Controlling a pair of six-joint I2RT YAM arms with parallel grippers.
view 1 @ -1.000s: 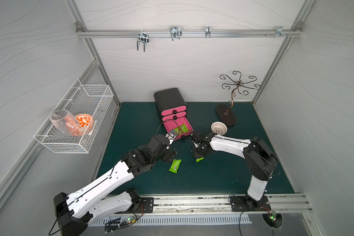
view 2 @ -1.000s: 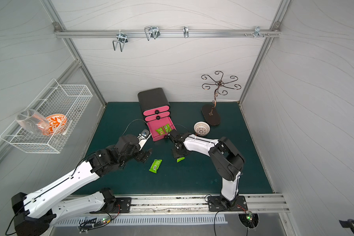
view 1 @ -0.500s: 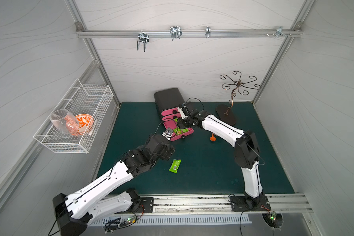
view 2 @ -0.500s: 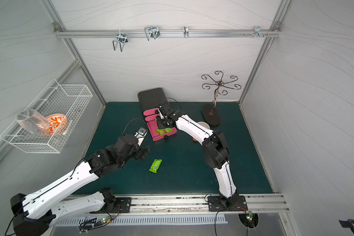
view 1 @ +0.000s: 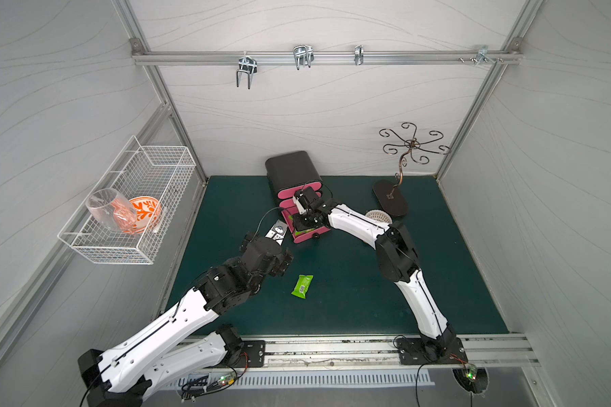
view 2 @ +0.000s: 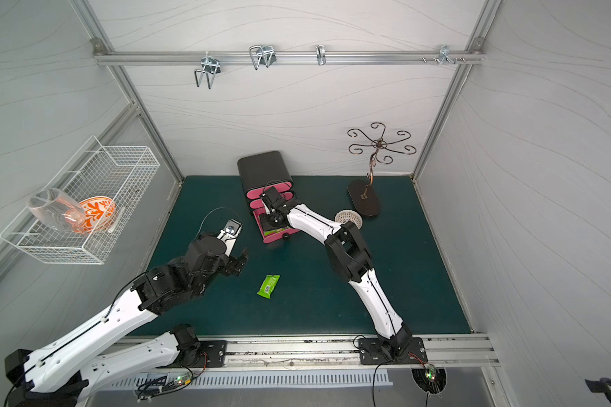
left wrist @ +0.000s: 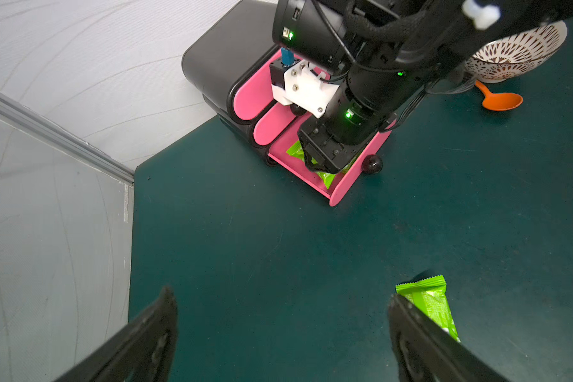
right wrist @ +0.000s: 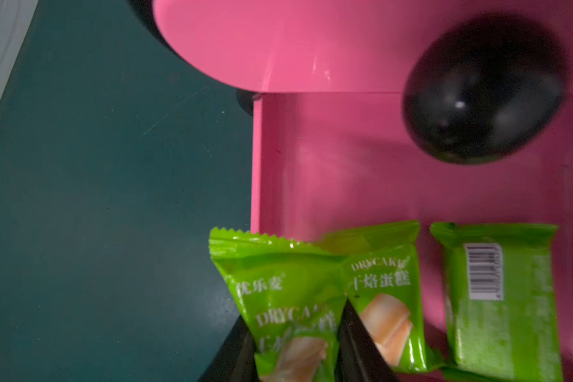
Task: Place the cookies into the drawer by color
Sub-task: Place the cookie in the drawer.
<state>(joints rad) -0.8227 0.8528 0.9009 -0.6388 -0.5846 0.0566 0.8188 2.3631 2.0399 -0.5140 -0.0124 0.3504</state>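
Note:
The black cabinet (view 1: 290, 169) has pink drawer fronts, and its bottom drawer (view 1: 313, 236) (right wrist: 328, 165) is pulled out. My right gripper (view 1: 302, 225) (right wrist: 295, 314) hangs over that drawer's side wall, shut on a green cookie packet (right wrist: 278, 287). Two more green cookies (right wrist: 384, 297) (right wrist: 500, 297) lie inside the drawer. Another green cookie (view 1: 302, 286) (view 2: 268, 286) (left wrist: 430, 304) lies on the mat. My left gripper (view 1: 284, 262) (left wrist: 280, 294) is open above the mat just left of it, with nothing between its fingers.
A patterned bowl (view 1: 378, 214) (left wrist: 516, 49) and an orange spoon (left wrist: 500, 101) sit right of the drawer, behind my right arm. A metal hook stand (view 1: 390, 201) is at the back right. A wire basket (view 1: 127, 211) with a glass and an orange dish hangs on the left wall.
My right gripper has carried a green cookie from the middle of the mat back to above the open drawer. The left arm has hardly moved.

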